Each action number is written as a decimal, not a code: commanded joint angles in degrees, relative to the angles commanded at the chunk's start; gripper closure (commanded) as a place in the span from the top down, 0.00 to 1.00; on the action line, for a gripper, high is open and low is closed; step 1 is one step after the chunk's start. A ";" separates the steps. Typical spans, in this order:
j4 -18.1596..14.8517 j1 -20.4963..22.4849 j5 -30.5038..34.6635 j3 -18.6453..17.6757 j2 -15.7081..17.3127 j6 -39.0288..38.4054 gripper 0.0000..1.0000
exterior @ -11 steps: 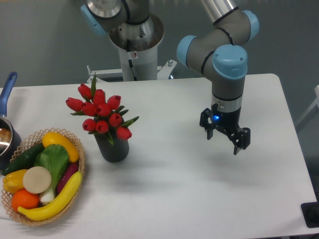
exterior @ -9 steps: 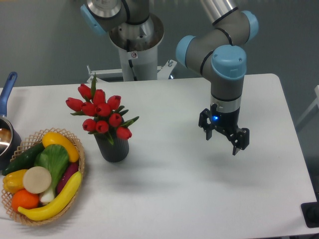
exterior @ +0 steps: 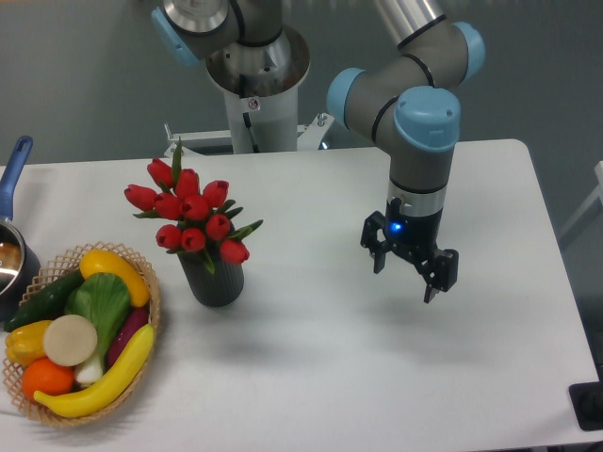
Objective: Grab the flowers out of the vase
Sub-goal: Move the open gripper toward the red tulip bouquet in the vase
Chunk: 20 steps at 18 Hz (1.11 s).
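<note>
Since the earlier frames the gripper (exterior: 410, 270) has slid a little leftward and slightly nearer the camera, toward the flower side of the table (exterior: 311, 395); nothing else has shifted. Nearest the camera on the left sits a wicker basket (exterior: 151, 311) filled with bright fruit and vegetables. Farther back, just beside the basket's right rim, stands the vase (exterior: 215, 280), upright, dark grey and matte, with the flowers (exterior: 189, 214) still in it: red tulip buds and green leaves spreading wider than its mouth. The gripper hangs above the table well apart from them to the right, pointing down, its two fingers spread wide with nothing between them. At the far left edge a blue-handled pot (exterior: 13, 193) is partly cut off. The bunch looks light, and its buds and leaves probably crush or splay easily, so the firmer hold is likely on the gathered stems just above the vase rim, followed by a straight upward lift so the vase does not tip
</note>
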 joint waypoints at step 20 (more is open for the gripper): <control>5.98 2.97 -44.82 -7.37 -1.06 -2.99 1.00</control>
